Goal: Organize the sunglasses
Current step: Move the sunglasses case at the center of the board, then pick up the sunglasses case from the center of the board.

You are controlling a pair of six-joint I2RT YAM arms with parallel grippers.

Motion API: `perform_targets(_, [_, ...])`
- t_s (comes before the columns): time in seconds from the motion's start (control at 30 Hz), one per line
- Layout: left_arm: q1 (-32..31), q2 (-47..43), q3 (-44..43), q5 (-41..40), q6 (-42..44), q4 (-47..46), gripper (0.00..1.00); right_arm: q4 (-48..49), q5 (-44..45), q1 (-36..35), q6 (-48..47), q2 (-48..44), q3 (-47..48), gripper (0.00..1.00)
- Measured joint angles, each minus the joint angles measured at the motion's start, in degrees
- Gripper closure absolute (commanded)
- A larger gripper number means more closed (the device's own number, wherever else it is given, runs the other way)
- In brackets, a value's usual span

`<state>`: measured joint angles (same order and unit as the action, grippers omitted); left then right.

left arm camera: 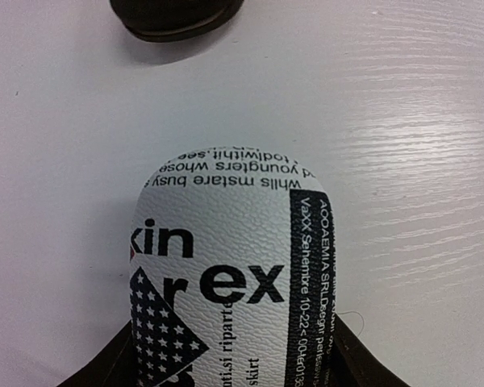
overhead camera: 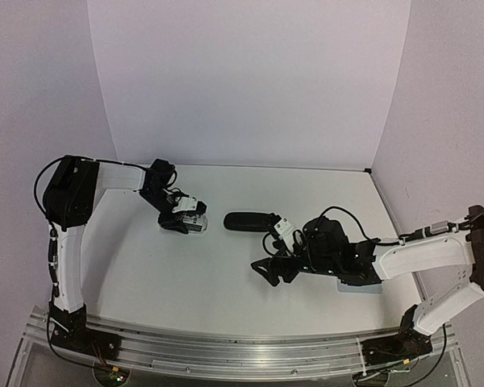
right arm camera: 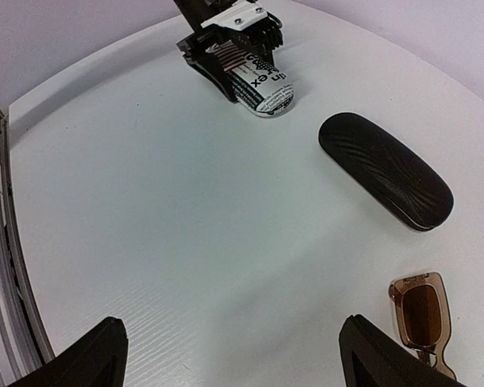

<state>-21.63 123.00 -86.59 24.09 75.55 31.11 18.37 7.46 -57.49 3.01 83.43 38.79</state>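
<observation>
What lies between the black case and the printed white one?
Nothing: bare table separates the black case from the white case, clearest in the right wrist view.

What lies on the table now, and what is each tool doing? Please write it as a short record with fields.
left tool: shut around the white printed case
right tool: open, holding nothing, above the table
black case: closed, lying beside the white printed case, apart from it
brown sunglasses: on the table near the black case, not touching it, partly out of view
white-framed sunglasses: not visible in any view
</observation>
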Motion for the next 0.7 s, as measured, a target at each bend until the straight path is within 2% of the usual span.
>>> perform_targets(0.13, [0.3,3.9,-6.4,1.1,0.7,3.3,0.52,0.0,-0.3,0.5,0.0,0.1,0.0,0.07])
perform_targets(0.2, [0.3,5.0,-8.2,1.6,0.5,4.7,0.47,0.0,-0.4,0.9,-0.1,0.1,0.1,0.07])
perform_targets(0.3, [0.2,6.3,-10.3,2.4,-0.6,6.5,0.27,0.0,-0.8,1.6,-0.3,0.1,0.3,0.07])
perform_targets(0.47, [0.2,6.5,-10.5,3.3,-2.3,7.5,0.02,0.0,-1.6,2.0,-0.9,0.6,1.3,0.07])
perform_targets(0.7, [0.2,6.5,-10.6,3.4,-4.3,7.4,0.00,-0.3,-2.9,3.1,-2.6,1.5,3.1,0.06])
